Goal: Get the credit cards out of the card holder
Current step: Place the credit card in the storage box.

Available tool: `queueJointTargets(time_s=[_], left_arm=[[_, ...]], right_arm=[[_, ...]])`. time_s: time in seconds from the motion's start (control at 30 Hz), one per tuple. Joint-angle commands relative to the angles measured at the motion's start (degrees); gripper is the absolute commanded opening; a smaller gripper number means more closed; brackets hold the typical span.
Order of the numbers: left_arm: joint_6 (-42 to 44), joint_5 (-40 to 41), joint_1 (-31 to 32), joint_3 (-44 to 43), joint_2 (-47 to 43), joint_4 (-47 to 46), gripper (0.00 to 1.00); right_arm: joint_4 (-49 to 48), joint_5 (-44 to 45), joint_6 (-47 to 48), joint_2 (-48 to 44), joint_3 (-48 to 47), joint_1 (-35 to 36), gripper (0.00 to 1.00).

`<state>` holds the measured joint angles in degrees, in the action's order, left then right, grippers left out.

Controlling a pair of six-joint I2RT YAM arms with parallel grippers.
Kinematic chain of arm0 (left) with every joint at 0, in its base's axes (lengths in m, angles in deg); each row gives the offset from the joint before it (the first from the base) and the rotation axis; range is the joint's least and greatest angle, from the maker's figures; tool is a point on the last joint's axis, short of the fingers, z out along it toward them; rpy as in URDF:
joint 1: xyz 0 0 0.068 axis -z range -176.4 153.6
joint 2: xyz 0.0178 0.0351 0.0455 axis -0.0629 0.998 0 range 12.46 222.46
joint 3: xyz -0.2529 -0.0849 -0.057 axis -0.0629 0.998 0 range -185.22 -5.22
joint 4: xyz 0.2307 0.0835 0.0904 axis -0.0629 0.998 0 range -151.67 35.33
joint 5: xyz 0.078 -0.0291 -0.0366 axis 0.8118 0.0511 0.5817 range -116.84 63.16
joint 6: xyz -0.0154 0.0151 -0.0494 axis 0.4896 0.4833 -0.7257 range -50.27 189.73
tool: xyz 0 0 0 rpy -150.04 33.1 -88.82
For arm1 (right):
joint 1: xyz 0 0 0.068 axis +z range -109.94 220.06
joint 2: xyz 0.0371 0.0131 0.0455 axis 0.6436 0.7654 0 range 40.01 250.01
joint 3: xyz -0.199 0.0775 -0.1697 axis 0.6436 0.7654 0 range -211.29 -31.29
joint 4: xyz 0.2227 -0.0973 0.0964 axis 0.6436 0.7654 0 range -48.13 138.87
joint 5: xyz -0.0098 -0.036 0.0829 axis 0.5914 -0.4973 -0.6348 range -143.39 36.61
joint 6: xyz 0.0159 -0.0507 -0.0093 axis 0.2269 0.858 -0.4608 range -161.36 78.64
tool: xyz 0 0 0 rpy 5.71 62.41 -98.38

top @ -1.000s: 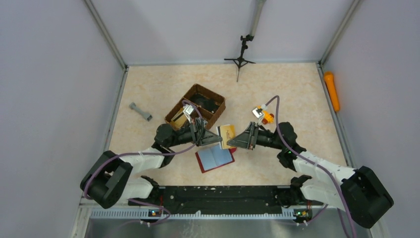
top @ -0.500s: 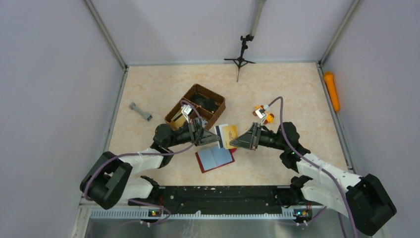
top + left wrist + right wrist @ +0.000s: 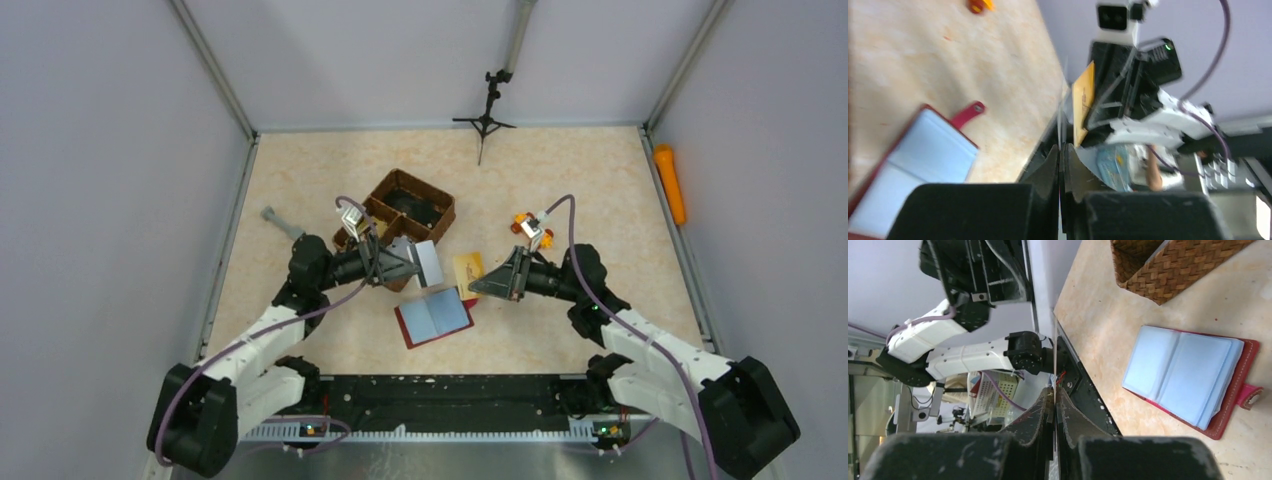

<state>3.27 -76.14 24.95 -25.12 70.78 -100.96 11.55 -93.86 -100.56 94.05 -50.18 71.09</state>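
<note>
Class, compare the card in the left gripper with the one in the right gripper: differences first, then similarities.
The left gripper holds a silver-grey card; the right gripper holds a tan card. The silver-grey card sits next to the basket; the tan card is farther from it, to the right. Both are pinched at one edge, outside the open card holder.

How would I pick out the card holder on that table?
On the beige table, find the brown woven basket near the middle. Just nearer the arms' bases lies the card holder, open and flat. Only it has a dark red border, pale blue sleeves and a snap tab.
</note>
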Motion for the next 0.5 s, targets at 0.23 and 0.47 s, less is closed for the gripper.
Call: queueJointTargets(time_s=[0.23,0.47], left_arm=[[47.77,39.42,1.43,-35.96,5.14,78.11,0.0],[50.88,65.17,13.48,-55.31,25.01,95.22,0.0]], right_arm=[[19.72,1.84,14.0,-3.39,-10.29,-1.32,0.0],[22.53,1.16,15.51,-4.69,-11.33,-1.62,0.0]])
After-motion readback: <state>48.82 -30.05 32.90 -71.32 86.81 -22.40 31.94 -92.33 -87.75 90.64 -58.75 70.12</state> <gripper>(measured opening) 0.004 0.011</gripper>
